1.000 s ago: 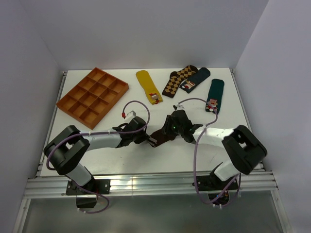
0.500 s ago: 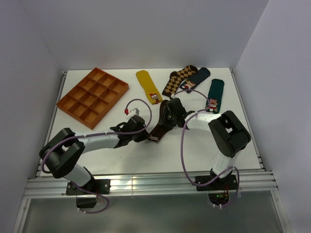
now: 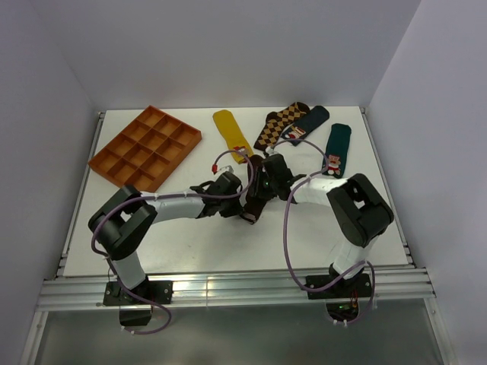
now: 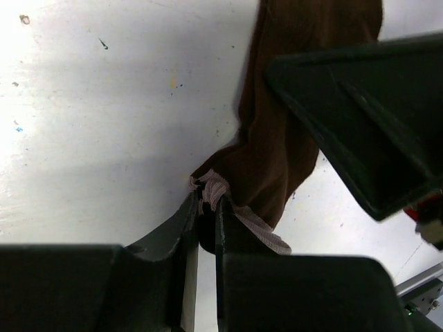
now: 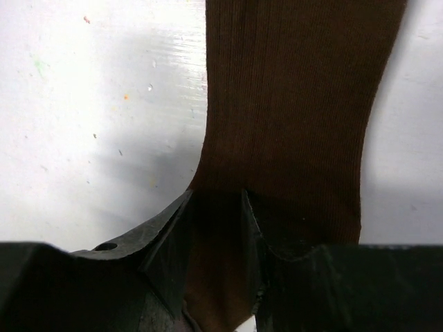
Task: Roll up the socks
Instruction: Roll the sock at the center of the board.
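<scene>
Though half hidden beneath the arms from above, found brown sock (image 5: 297, 104) lying on table (image 3: 190, 243), centre, between both grippers. Noted left gripper (image 4: 206, 207), jaws pressed almost together, pinching striped cuff (image 4: 216, 188): presumably anchoring that end. Noted right gripper (image 5: 246, 200) part open around plain fabric farther along, likely to hold cloth taut for rolling. Judged roll not yet started.

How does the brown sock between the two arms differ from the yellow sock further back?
The brown sock is plain with a pale striped cuff; the yellow sock carries a small picture near one end. The brown sock is pinched by the left gripper only; the yellow sock lies untouched. Both rest on the table.
</scene>
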`<state>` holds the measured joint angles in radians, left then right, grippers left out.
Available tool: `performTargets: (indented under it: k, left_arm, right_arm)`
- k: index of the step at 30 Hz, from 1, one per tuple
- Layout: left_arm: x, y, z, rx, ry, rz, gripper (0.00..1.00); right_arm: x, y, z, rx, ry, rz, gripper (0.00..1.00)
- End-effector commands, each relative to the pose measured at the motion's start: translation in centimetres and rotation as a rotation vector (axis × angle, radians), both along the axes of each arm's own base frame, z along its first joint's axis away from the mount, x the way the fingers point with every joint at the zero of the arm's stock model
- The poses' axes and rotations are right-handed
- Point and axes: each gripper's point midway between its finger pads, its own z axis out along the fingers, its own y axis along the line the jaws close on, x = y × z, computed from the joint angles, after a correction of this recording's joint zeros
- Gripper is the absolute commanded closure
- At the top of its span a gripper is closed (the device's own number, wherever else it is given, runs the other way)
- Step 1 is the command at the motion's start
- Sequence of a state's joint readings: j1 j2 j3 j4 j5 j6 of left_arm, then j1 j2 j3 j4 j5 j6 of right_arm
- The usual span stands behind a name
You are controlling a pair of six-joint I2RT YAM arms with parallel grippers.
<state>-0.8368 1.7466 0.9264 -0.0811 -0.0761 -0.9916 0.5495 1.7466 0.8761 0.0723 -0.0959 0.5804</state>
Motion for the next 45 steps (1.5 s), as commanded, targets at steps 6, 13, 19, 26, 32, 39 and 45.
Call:
performTargets:
  k: [6,13,19,26,32,39,45]
  left_arm:
    - [-2.5,4.6,-3.2,0.253,0.126,0.056,1.00]
    - [-1.7,4.2,-1.8,0.261,0.087,0.060,1.00]
    - [-1.6,3.6,-1.9,0.265,0.098,0.041,1.00]
    - [-1.4,3.8,-1.7,0.295,0.099,0.028,1.00]
    - [-1.4,3.4,-1.4,0.286,0.105,0.022,1.00]
    - [-1.4,3.3,-1.5,0.284,0.111,0.019,1.00]
    - [-1.6,3.4,-1.5,0.282,0.114,0.011,1.00]
  right_arm:
    - [-1.3,-2.3,4.6,-0.065,-0.202,0.051,0.57]
    - [-4.6,-2.4,7.8,-0.079,-0.405,0.149,0.55]
    - [-8.2,0.0,7.2,-0.103,-0.523,0.272,0.50]
    - [-10.9,2.1,6.7,-0.092,-0.636,0.373,0.46]
    - [-11.5,3.6,6.9,-0.139,-0.708,0.453,0.48]
    - [-11.1,4.6,5.3,-0.203,-0.690,0.479,0.49]
    - [-10.7,5.2,4.1,-0.238,-0.678,0.480,0.50]
